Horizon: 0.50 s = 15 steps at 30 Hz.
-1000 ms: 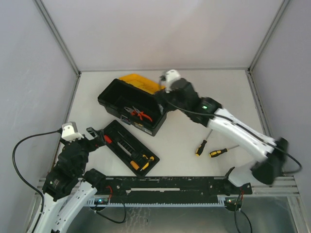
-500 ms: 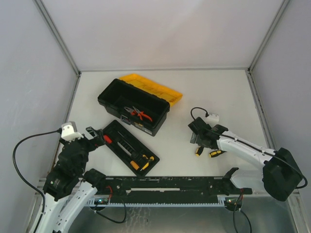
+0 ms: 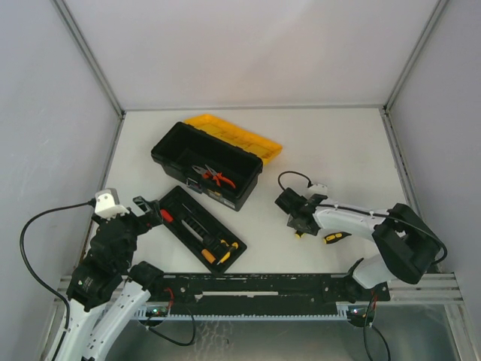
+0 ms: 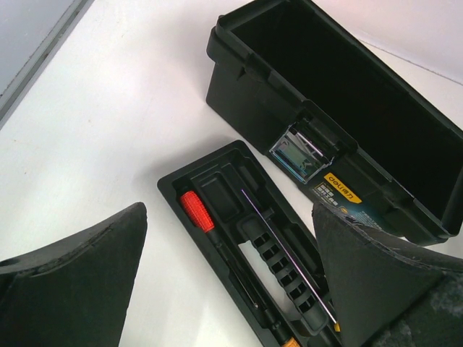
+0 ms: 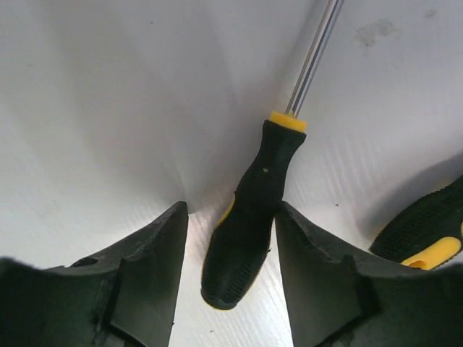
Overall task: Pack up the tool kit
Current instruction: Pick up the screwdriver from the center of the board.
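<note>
The black toolbox stands open at the back left, its yellow lid folded back and orange pliers inside. Its black inner tray lies on the table in front, holding a red-handled screwdriver and other tools. My right gripper is down on the table, open, straddling the handle of a black-and-yellow screwdriver; the right finger touches the handle and a gap shows at the left finger. My left gripper hangs wide open beside the tray's back left end, holding nothing.
A second black-and-yellow screwdriver lies just right of the first; its handle shows at the right wrist view's edge. The toolbox latch faces my left gripper. A black rail runs along the near edge.
My right arm has swung from over the toolbox down to the screwdrivers on the table, and its jaws have narrowed round one handle. The left arm has not moved.
</note>
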Each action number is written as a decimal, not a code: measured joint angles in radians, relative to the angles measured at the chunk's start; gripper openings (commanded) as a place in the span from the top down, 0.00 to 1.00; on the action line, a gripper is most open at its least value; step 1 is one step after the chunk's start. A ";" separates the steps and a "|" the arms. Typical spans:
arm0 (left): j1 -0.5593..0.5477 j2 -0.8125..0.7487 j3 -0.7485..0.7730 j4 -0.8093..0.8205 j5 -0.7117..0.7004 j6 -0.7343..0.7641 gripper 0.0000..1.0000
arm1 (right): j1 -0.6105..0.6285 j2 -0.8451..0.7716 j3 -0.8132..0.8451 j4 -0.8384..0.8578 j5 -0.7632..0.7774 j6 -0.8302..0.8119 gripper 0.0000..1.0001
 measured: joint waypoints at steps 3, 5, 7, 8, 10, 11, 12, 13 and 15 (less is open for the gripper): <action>0.000 0.000 0.000 0.000 0.001 0.000 0.00 | 0.022 0.022 0.010 0.025 0.014 0.031 0.81; 0.000 0.000 0.000 0.000 0.002 0.000 0.00 | 0.028 0.036 0.019 0.036 0.024 0.035 0.89; 0.000 0.000 0.000 0.000 0.002 0.000 0.00 | 0.034 0.037 0.021 0.034 0.031 0.018 0.97; 0.000 0.000 0.000 0.000 0.002 0.000 0.00 | 0.036 0.036 0.021 0.035 0.034 0.006 0.98; 0.000 0.000 0.000 0.000 0.002 0.000 0.00 | 0.048 0.035 0.022 0.039 0.046 -0.017 1.00; 0.000 0.000 0.000 0.000 0.002 0.000 0.00 | 0.060 0.035 0.025 0.043 0.050 -0.027 1.00; 0.000 0.000 0.000 0.000 0.002 0.000 0.00 | 0.074 0.034 0.032 0.040 0.054 -0.038 1.00; 0.000 0.000 0.000 0.000 0.002 0.000 0.00 | 0.090 0.030 0.045 0.032 0.063 -0.052 1.00; 0.000 0.000 0.000 0.000 0.002 0.000 0.00 | 0.119 0.000 0.081 0.029 0.083 -0.089 1.00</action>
